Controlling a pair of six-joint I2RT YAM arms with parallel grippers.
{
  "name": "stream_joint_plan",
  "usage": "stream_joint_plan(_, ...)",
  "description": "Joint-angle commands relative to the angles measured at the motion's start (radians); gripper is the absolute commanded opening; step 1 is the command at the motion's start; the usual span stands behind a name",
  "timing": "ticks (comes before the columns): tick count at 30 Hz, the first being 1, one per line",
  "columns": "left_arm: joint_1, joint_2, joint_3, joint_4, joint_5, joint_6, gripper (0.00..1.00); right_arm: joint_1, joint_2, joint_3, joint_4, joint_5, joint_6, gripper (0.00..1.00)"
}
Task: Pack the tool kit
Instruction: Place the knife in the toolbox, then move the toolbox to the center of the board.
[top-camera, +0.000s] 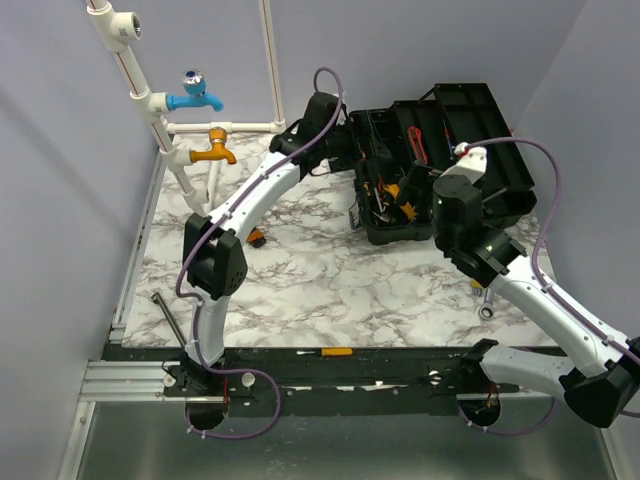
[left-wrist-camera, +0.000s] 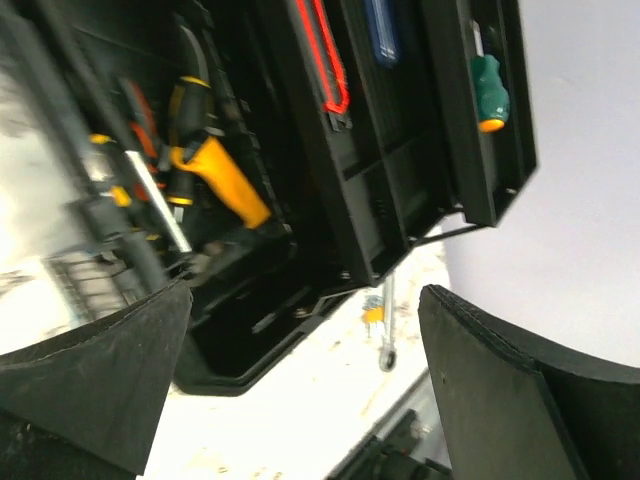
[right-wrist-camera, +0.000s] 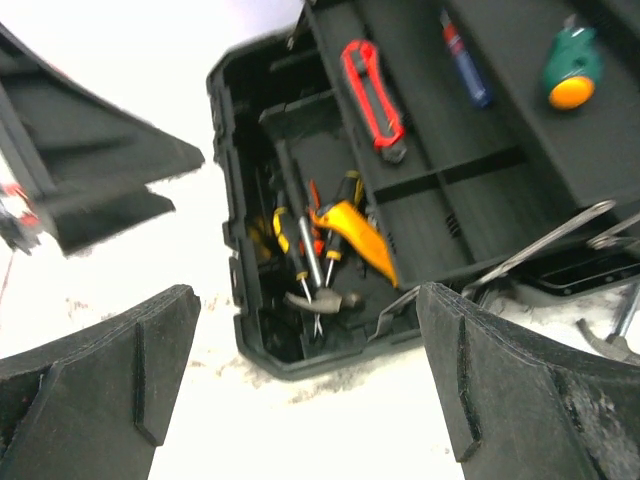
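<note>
The black tool kit (top-camera: 400, 225) stands open at the back right of the marble table. Its bottom bin holds a hammer (right-wrist-camera: 320, 298), a yellow-handled tool (right-wrist-camera: 355, 240) and screwdrivers (right-wrist-camera: 300, 245). The fold-out tray carries a red utility knife (right-wrist-camera: 372, 95), a blue tool (right-wrist-camera: 465, 60) and a green stubby screwdriver (right-wrist-camera: 570, 70). My left gripper (left-wrist-camera: 305, 310) hovers open by the box's left side with nothing between its fingers. My right gripper (right-wrist-camera: 305, 300) is open and empty above the table at the box's front edge.
A wrench (top-camera: 487, 305) lies on the marble in front of the box, also seen as the wrench (left-wrist-camera: 385, 330). A yellow-handled screwdriver (top-camera: 335, 352) rests on the near rail. A metal rod (top-camera: 170, 315) lies at the left. Blue and orange taps (top-camera: 205, 125) stand on white pipes at the back left.
</note>
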Motion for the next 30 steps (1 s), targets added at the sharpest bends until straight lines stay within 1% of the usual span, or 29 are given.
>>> stream_joint_plan(1, 0.001, -0.070, -0.014, -0.175, -0.264, 0.188, 0.98, 0.003, 0.012, 0.010, -0.072, -0.176, -0.013, 1.00)
stream_joint_plan(3, 0.001, -0.031, 0.013, -0.216, -0.284, 0.207, 0.98, 0.004, 0.000, -0.009, -0.050, -0.211, -0.012, 1.00)
stream_joint_plan(5, 0.001, 0.014, 0.039, -0.227, -0.257, 0.217, 0.97, 0.004, -0.012, -0.024, -0.034, -0.227, -0.012, 1.00)
stream_joint_plan(8, 0.001, 0.087, 0.089, -0.228, -0.215, 0.216, 0.95, 0.003, -0.026, -0.028, -0.027, -0.230, -0.017, 1.00)
stream_joint_plan(13, 0.005, 0.170, 0.147, -0.232, -0.211, 0.218, 0.94, 0.004, -0.059, -0.038, -0.024, -0.217, -0.024, 1.00)
stream_joint_plan(17, 0.016, 0.218, 0.163, -0.224, -0.171, 0.203, 0.87, 0.003, -0.076, -0.054, -0.015, -0.210, -0.026, 1.00)
stream_joint_plan(19, 0.020, 0.236, 0.166, -0.224, -0.147, 0.198, 0.80, 0.004, -0.077, -0.058, -0.010, -0.210, -0.026, 1.00)
stream_joint_plan(21, 0.019, 0.245, 0.165, -0.225, -0.135, 0.199, 0.71, 0.004, -0.075, -0.060, -0.009, -0.212, -0.025, 1.00)
stream_joint_plan(25, 0.019, 0.236, 0.149, -0.238, -0.132, 0.218, 0.42, 0.004, -0.067, -0.065, -0.005, -0.216, -0.022, 1.00)
stream_joint_plan(27, 0.021, 0.206, 0.107, -0.229, -0.143, 0.233, 0.31, 0.004, -0.062, -0.069, -0.004, -0.222, -0.018, 1.00)
stream_joint_plan(28, 0.022, 0.184, 0.072, -0.221, -0.147, 0.236, 0.26, 0.004, -0.061, -0.072, -0.003, -0.223, -0.015, 1.00)
stream_joint_plan(30, 0.032, 0.143, 0.007, -0.198, -0.145, 0.238, 0.13, 0.003, -0.056, -0.082, -0.001, -0.227, -0.006, 1.00)
